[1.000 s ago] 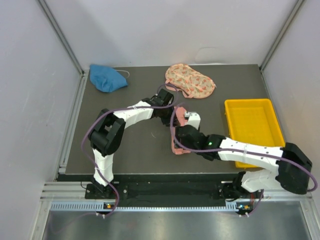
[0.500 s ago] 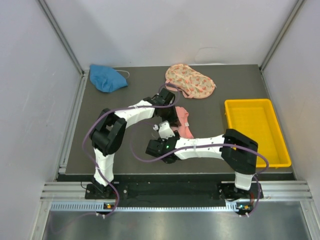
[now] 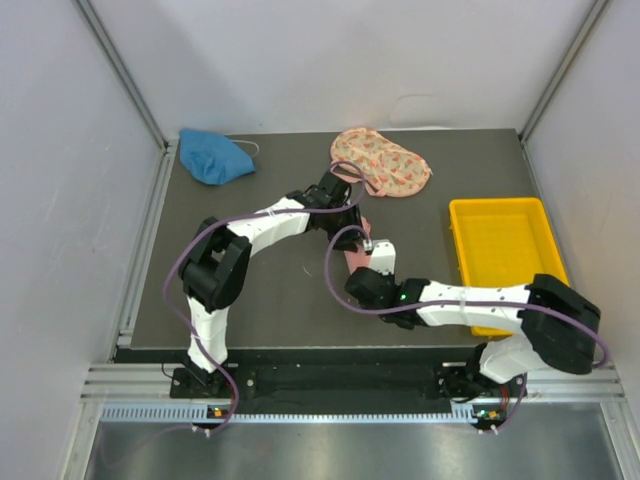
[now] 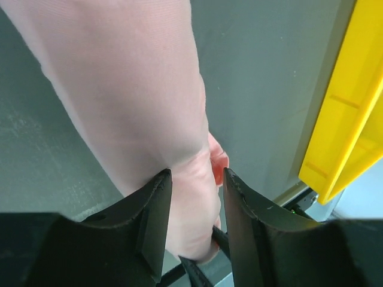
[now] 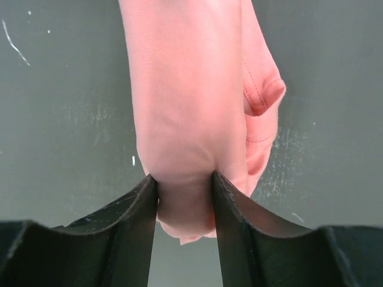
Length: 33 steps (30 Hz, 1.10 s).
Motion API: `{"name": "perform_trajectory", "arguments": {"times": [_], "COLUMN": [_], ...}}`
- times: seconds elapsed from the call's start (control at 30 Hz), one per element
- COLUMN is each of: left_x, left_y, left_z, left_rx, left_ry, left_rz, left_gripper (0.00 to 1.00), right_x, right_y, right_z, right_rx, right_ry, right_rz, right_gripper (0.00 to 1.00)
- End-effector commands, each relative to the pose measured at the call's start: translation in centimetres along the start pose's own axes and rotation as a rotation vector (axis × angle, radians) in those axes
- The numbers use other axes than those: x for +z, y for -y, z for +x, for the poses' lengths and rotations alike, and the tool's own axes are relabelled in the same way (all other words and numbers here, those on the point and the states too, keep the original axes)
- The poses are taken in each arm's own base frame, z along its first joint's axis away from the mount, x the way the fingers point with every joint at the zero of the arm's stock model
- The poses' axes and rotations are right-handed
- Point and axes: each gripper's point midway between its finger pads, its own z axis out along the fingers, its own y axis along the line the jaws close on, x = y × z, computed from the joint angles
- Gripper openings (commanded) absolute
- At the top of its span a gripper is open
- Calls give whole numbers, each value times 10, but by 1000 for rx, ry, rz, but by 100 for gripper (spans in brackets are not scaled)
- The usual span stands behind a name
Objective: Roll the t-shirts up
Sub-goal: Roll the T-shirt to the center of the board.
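Note:
The salmon-pink t-shirt (image 3: 353,260) lies as a narrow roll on the dark mat, mostly hidden under both grippers in the top view. My left gripper (image 4: 194,173) straddles the roll (image 4: 137,89): one finger touches the cloth and a gap shows at the other. From the opposite end, my right gripper (image 5: 184,178) is shut on the roll (image 5: 185,89), with cloth bulging between its fingers. Overhead, the left gripper (image 3: 350,222) and right gripper (image 3: 368,250) meet over it. A blue t-shirt (image 3: 212,157) and a peach floral t-shirt (image 3: 382,163) lie crumpled at the back.
A yellow tray (image 3: 505,250) stands empty at the right of the mat, close beside the roll in the left wrist view (image 4: 347,107). Grey walls close in the left, right and back sides. The right arm's links lie low across the front of the mat.
The right arm swung left away from the pink shirt, then came back and closed on the roll's end. The left jaws have widened, loosening from the cloth.

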Motion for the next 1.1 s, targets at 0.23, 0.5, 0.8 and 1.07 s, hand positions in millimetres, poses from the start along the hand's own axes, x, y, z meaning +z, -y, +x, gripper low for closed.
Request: {"name": "perform_trajectory", "arguments": {"times": [0.23,0.5,0.8,1.07], "left_x": [-35,-22,14,25], "left_y": [27,16,-21,-34], "left_z": [-3,6,6,6], "left_rx": [25,-20,-83,-102], "left_ry": [33,-12,-44,-32], "left_rz": [179,180,-22,-104], "left_gripper": [38,27,18,17], "right_x": [3,7,7,0], "right_y": [0,3,1,-3], "right_z": [11,10,5,-12], "right_rx": [211,264,313,332], "right_ry": [-75,-83,-104,-93], "right_rz": [-180,-197,-228,-240], "right_gripper": [40,40,42,65]}}
